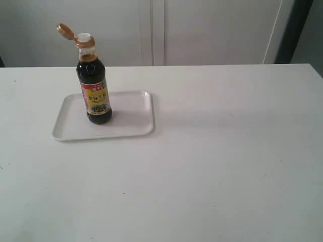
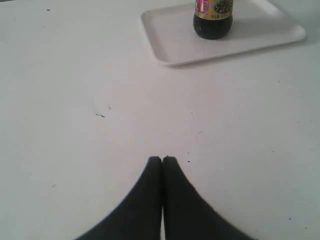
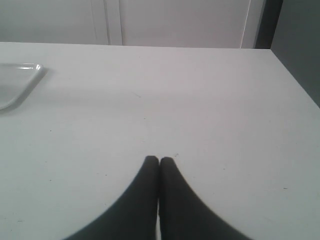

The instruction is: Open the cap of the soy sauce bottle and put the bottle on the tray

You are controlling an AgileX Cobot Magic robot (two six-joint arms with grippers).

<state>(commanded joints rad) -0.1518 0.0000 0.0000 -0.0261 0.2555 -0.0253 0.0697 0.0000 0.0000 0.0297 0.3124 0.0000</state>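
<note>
Nearest the lens in each wrist view sits a claw: the left gripper (image 2: 162, 159) has its two dark fingers pressed together with nothing between them, poised over bare desk (image 2: 100, 125), and the right gripper (image 3: 159, 159) is likewise closed and empty above the white surface. Neither arm shows in the exterior view.

Farther off, toward the desk's far-left corner, lies the tray (image 1: 128, 121) — flat, white, with rounded corners and a low rim, well apart from both claws. On it stands the soy sauce bottle (image 1: 95, 96), upright, its base resting inside the rim on the tray's left-of-middle part. Dark liquid fills it up to the neck, and the yellow-and-red label faces the exterior camera.

At the top of the bottle the cap (image 1: 64, 31) is flipped open — its orange-gold lid hangs back on the hinge, tilted to the left, baring the white spout (image 1: 84, 37) above the ribbed collar.
</note>
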